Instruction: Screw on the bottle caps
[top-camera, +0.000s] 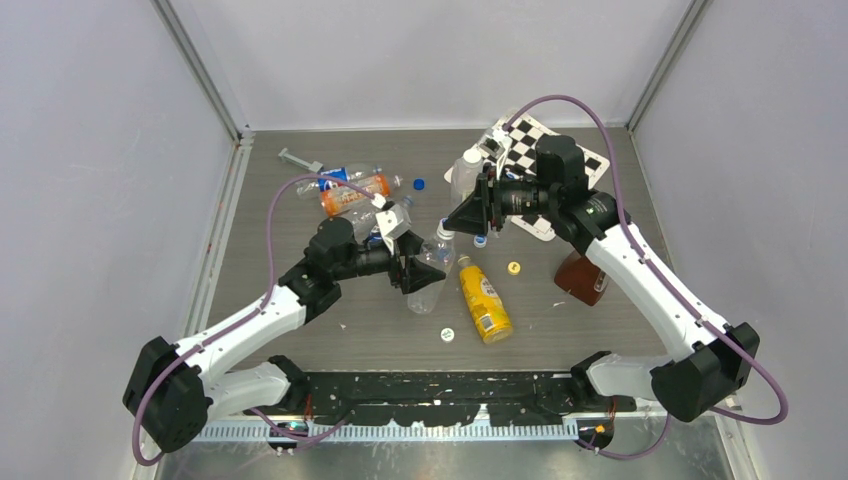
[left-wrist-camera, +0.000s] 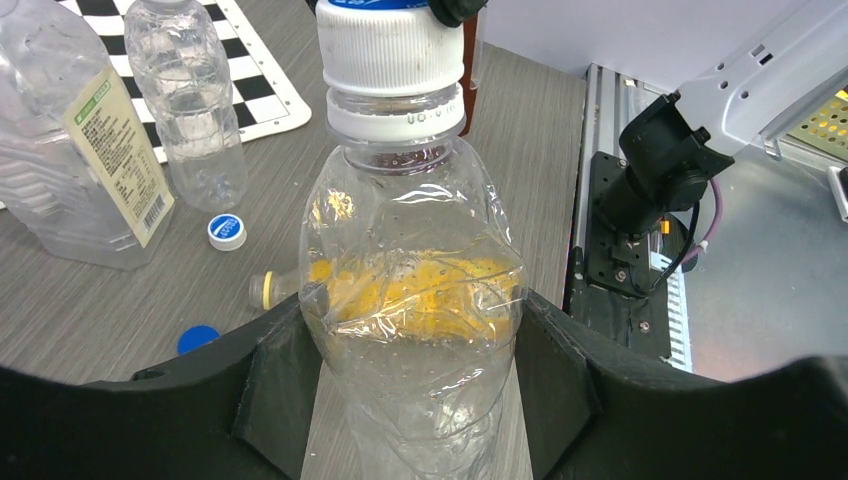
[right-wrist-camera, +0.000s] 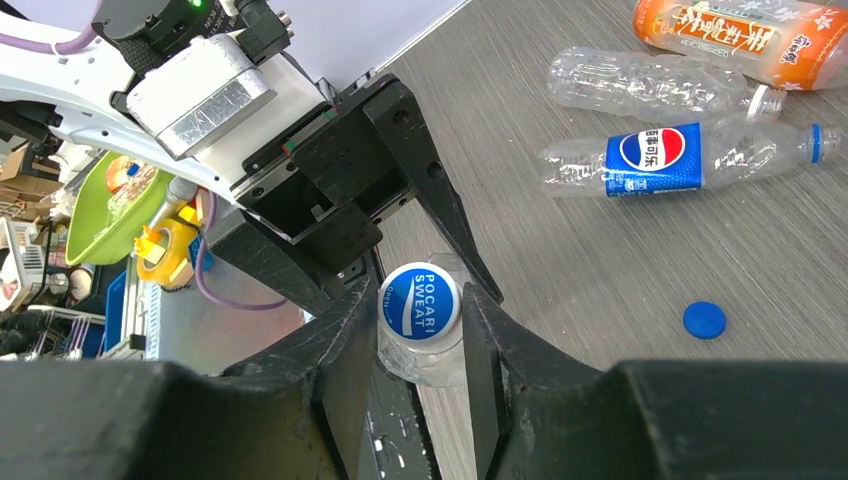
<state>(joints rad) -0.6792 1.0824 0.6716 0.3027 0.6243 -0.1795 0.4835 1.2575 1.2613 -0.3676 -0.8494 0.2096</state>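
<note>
Item 1, left gripper (left-wrist-camera: 415, 400): I log it clenched on the clear bottle (left-wrist-camera: 415, 290), one black finger (left-wrist-camera: 270, 385) pressed to each side of the crumpled lower body. Item 2, the clear bottle: unlabelled, at mid-table between the two arms, neck pointing away from the left wrist toward the right arm. Item 3, Pocari Sweat cap (right-wrist-camera: 420, 300): white ribbed wall, blue-and-white top, seated on that bottle's neck above the white collar ring; I cannot tell how far it is threaded. Item 4, right gripper (right-wrist-camera: 420, 322): closed on the cap, a finger (right-wrist-camera: 345, 335) against either side of it, approaching end-on. Item 5, squarish bottle (left-wrist-camera: 80, 150) with a pale label, white-capped, standing at the checkerboard mat (left-wrist-camera: 255, 85) edge. Item 6, slim bottle (left-wrist-camera: 190, 100), standing just off the mat beside item 5. Item 7, loose caps: a blue-and-white cap (left-wrist-camera: 227, 231) near the squarish bottle's base, a plain blue cap (left-wrist-camera: 198, 338) closer to the left gripper, another blue cap (top-camera: 418, 184) toward the far side, a yellow cap (top-camera: 514, 267) and a white cap (top-camera: 447, 334) on the near side. Item 8, yellow bottle (top-camera: 483, 300), lying on its side just right of the held bottle. Item 9, far-left cluster, all lying down: Pepsi bottle (right-wrist-camera: 660, 160), orange-labelled bottle (right-wrist-camera: 740, 30), a bare clear one between them. Item 10, brown bottle (top-camera: 582, 278), beside the right forearm.
</note>
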